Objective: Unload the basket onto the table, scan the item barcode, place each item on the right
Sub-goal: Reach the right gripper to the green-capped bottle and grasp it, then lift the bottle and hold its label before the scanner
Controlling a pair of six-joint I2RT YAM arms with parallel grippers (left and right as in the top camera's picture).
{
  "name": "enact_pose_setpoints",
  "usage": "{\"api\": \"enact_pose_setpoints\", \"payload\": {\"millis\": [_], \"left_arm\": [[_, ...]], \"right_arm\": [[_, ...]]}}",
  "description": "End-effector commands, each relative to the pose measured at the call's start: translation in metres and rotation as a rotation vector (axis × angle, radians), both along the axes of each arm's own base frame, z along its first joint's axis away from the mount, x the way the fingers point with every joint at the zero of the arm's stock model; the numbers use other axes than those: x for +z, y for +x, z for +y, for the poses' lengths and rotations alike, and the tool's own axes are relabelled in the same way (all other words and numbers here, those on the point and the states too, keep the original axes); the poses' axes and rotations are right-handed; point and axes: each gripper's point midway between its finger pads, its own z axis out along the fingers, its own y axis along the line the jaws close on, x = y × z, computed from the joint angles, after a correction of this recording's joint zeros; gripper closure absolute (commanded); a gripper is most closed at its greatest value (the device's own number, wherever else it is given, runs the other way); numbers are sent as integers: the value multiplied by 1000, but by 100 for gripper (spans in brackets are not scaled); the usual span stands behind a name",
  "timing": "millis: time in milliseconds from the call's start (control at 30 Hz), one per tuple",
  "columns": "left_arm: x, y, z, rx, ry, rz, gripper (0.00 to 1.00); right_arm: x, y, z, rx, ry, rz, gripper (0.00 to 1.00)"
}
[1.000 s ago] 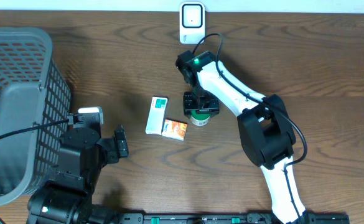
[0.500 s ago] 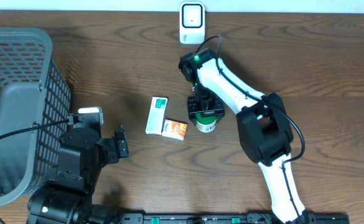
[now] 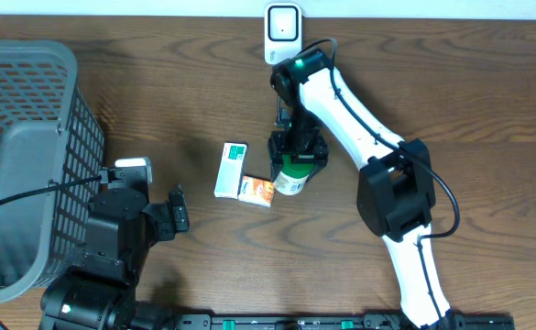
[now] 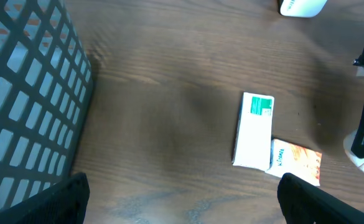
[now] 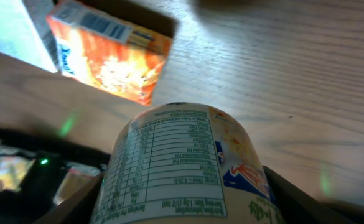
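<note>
While the right fingers point(image 5: 300, 205) were clamped on either side of a pale, round container point(image 5: 182, 162), it hung tilted just beside the orange box point(image 3: 257, 190), on the side of that box away from the basket point(image 3: 29, 110). Seen from overhead, the container had a green top under the fingers and a white body. In the right wrist view its label faced the camera: a framed table of nutrition figures in green print, next to a blue panel with red lettering. None of the words were sharp enough to read.

The orange box lay flat on the worktop point(image 3: 451, 73). A black barcode was printed on its narrow end, and the script on its face was blurred. A white box point(image 3: 230, 170) with a green band at one end lay touching the orange box, on its basket side. No text on it could be made out.

Beyond the orange box, at the far edge of the worktop, stood the white scanner point(image 3: 283, 32), well apart from the container.

Nearer the basket than the orange box, the left fingers point(image 4: 331, 202) were spread wide with nothing between them.
</note>
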Motion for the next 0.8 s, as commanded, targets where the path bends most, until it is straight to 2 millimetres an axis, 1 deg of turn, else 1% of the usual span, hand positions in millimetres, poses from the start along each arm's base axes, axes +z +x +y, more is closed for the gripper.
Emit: {"api": "enact_pose_setpoints", "payload": {"millis": [0, 300, 367, 400, 500, 567, 667, 700, 733, 767], "left_arm": [[3, 1, 3, 18, 4, -9, 4], [3, 1, 3, 18, 4, -9, 4], [3, 1, 3, 18, 4, -9, 4], [3, 1, 3, 18, 4, -9, 4], [3, 1, 3, 18, 4, -9, 4], [3, 1, 3, 18, 4, -9, 4], [3, 1, 3, 18, 4, -9, 4], [3, 1, 3, 18, 4, -9, 4], [3, 1, 3, 18, 4, -9, 4], [3, 1, 3, 18, 4, -9, 4]], "right_arm": [[18, 3, 7, -25, 92, -4, 43], [19, 3, 8, -30, 101, 0, 42], [16, 8, 3, -18, 77, -27, 42], [12, 15, 0, -12, 64, -59, 43], [7, 43, -1, -31, 90, -163, 46], [7, 68, 3, -48, 135, -256, 47], [14, 113, 9, -70, 197, -426, 49], [18, 132, 9, -76, 208, -501, 49], [20, 141, 9, -80, 212, -540, 49], [26, 156, 8, -88, 216, -603, 48]]}}
